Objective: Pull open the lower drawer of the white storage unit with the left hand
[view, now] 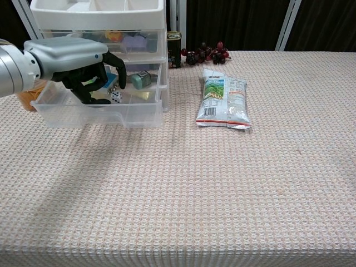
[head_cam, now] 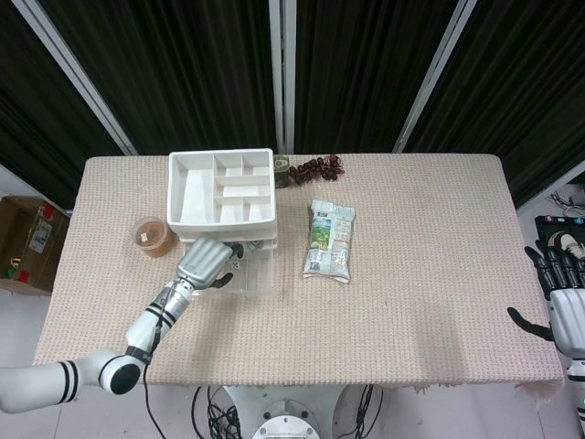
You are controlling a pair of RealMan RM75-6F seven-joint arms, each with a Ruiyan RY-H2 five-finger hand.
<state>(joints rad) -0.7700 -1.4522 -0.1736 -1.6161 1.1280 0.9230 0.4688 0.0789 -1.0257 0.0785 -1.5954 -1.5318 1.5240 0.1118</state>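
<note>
1. Hovering over the lower drawer (view: 105, 111) of the white storage unit (head_cam: 222, 187) right now: left hand (view: 83, 67), palm down, fingers (view: 114, 67) curling down past the front lip into the tray. Not pinching anything as far as can be told; whether they're actually touching the plastic is hard to say.
2. Sitting far-left on the table (head_cam: 439, 274), unit backed toward the curtain, drawer sticking out a good way toward the robot already.
3. Running its long side left-to-right, so any further pull is looking like straight back toward the robot.
4. Idling way off at the table's right edge: right hand (head_cam: 562, 297), fingers spread, holding nothing. Left is obviously closer.
</note>
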